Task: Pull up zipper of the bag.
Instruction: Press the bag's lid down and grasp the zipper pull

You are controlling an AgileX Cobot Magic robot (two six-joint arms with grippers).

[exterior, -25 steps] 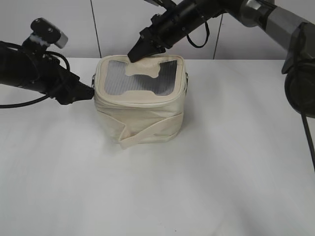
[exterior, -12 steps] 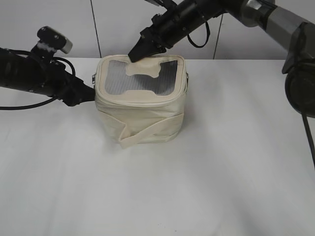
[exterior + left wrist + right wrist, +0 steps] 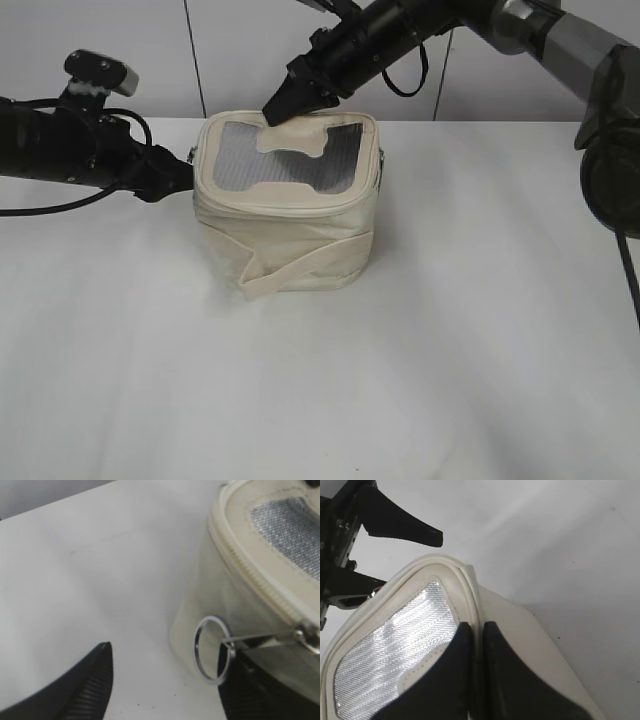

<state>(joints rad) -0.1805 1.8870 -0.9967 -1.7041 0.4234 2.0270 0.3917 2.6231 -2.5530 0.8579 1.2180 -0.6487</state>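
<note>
The cream bag [image 3: 290,225] stands mid-table with its grey window panel [image 3: 240,160] facing up. The zipper [image 3: 255,580] runs round the top rim; its slider [image 3: 307,632] carries a silver ring pull [image 3: 214,650] hanging at the bag's left side. My left gripper [image 3: 165,652] is open, with the ring just in front of its right finger [image 3: 245,690] and not gripped; it shows in the exterior view [image 3: 178,178] at the bag's left. My right gripper [image 3: 477,630] is shut on the bag's back rim [image 3: 470,587]; it also shows in the exterior view [image 3: 280,108].
The white table [image 3: 450,350] spreads round the bag. A grey wall [image 3: 150,50] stands behind. A cream strap band [image 3: 300,275] crosses the bag's front. A second ring pull [image 3: 381,160] hangs at the bag's right side.
My left arm has levelled out and its gripper tip has moved a little toward the ring pull at the bag's left side. The right gripper and the bag have not moved.
</note>
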